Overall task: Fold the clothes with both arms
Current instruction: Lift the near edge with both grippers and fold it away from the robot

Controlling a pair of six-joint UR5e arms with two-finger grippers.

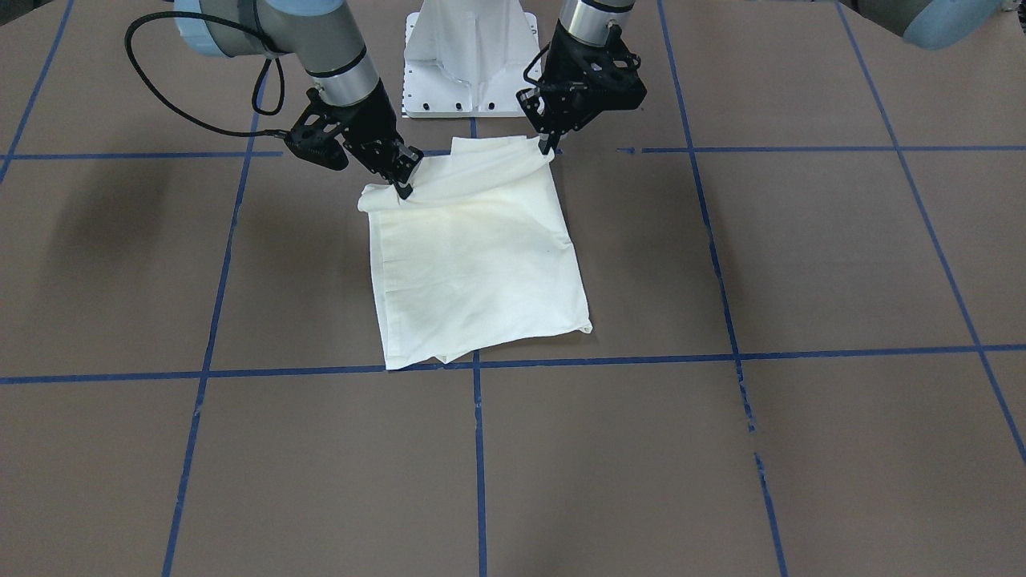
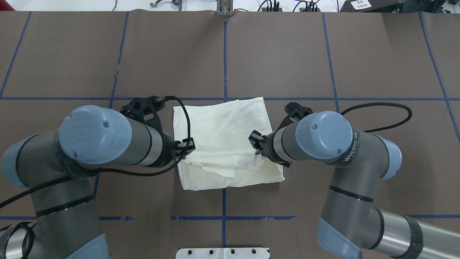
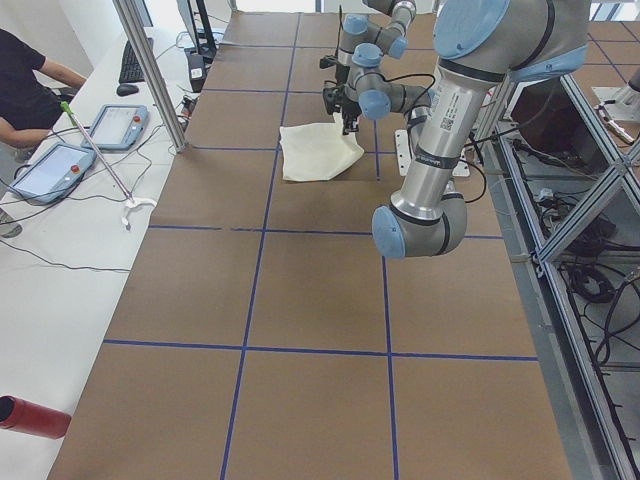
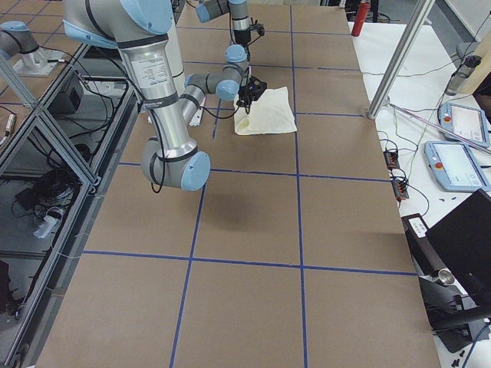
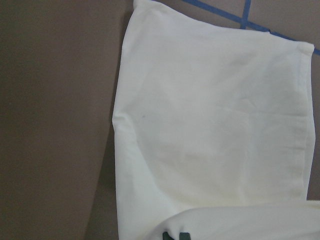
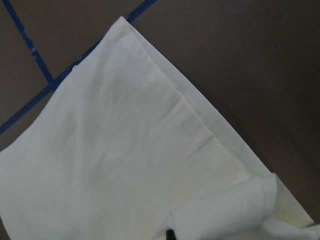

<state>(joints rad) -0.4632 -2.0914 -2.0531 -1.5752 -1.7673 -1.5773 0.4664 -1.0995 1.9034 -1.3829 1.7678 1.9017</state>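
The cream-white T-shirt [image 1: 473, 264] lies folded into a nearly square packet near the middle of the brown counter [image 1: 721, 449], plain side up. It sits a little toward the robot's side, inside the grid of blue tape lines [image 1: 478, 449]. No side is clearly the longer. Its edges run slightly skew to the tape, and the far edge lies just beside one cross line. A stitched hem runs along the right-hand edge, from the far right corner back toward the robot.

The near edge is raised off the counter and curls over the flat part, forming a soft rolled fold across the full width. The left pincer [image 1: 549, 146] is pinched narrow on the near left corner of that fold, its tips pointing almost straight down. The right pincer [image 1: 403, 188] is tilted inward and pinched narrow on the near right corner. There the cloth bunches into a small roll.

In the overhead view the left arm [image 2: 93, 135] and right arm [image 2: 323, 135] flank the shirt, one on each side. The white pedestal base [image 1: 473, 64] stands just behind the raised edge.
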